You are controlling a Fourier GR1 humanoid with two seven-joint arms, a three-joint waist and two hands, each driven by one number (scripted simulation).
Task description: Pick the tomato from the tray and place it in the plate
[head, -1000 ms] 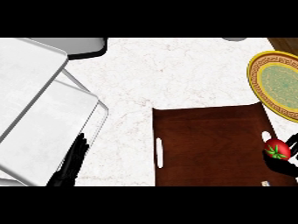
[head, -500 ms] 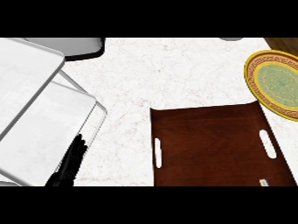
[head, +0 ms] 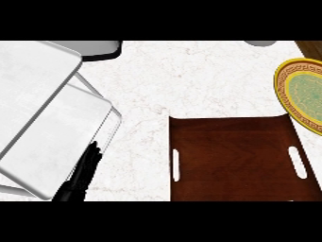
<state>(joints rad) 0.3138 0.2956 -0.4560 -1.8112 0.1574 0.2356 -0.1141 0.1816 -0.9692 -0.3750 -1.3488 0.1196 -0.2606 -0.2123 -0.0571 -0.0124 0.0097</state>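
Only one part of the robot's body shows in the head view: the left hand [head: 81, 176], at the lower left edge. It is uniformly black with no markings, its fingers long, slim and tapering to narrow tips. The base of the hand is broader and blockier; no cables, screws or grey forearm are visible.

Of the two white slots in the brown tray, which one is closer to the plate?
The right slot of the tray, near its right edge. The plate sits beyond that side; the left slot lies across the tray.
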